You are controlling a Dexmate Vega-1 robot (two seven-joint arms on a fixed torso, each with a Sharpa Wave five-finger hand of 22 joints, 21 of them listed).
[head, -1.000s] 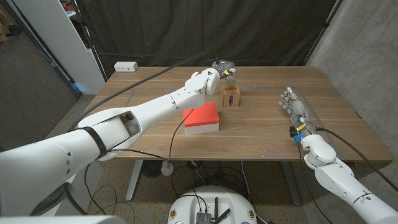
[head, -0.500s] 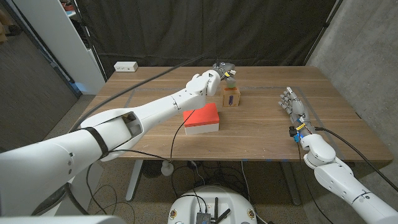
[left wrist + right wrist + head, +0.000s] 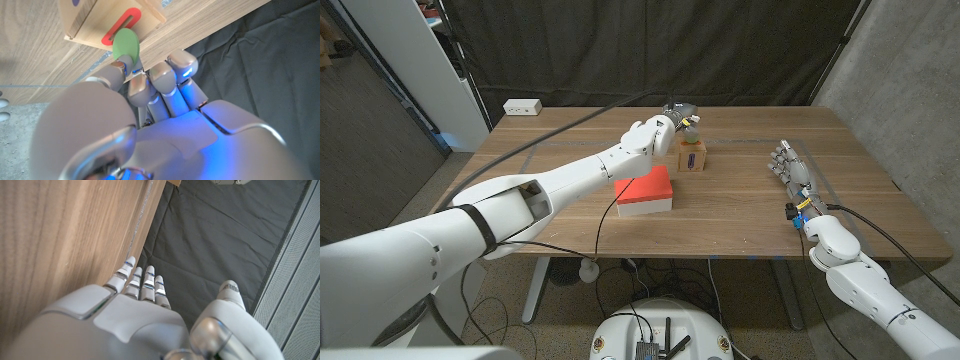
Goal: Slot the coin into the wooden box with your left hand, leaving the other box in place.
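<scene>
A small wooden box (image 3: 692,155) with a purple slot on its front stands at the table's far middle. My left hand (image 3: 669,121) hovers just above and behind it, pinching a green coin (image 3: 691,130) over the box's top. In the left wrist view the green coin (image 3: 125,44) sits between the fingertips (image 3: 118,67), right beside a red-rimmed slot (image 3: 120,26) in the wooden box (image 3: 95,20). A red-topped white box (image 3: 643,190) lies in front of the wooden one. My right hand (image 3: 791,165) stays at the table's right side, fingers extended, holding nothing.
A white power strip (image 3: 522,106) lies at the table's (image 3: 740,215) far left corner. A dark curtain hangs behind the table. A black cable runs across the left part of the tabletop.
The left hand has barely shifted above the wooden box, still pinching the coin. The right hand has not moved.
</scene>
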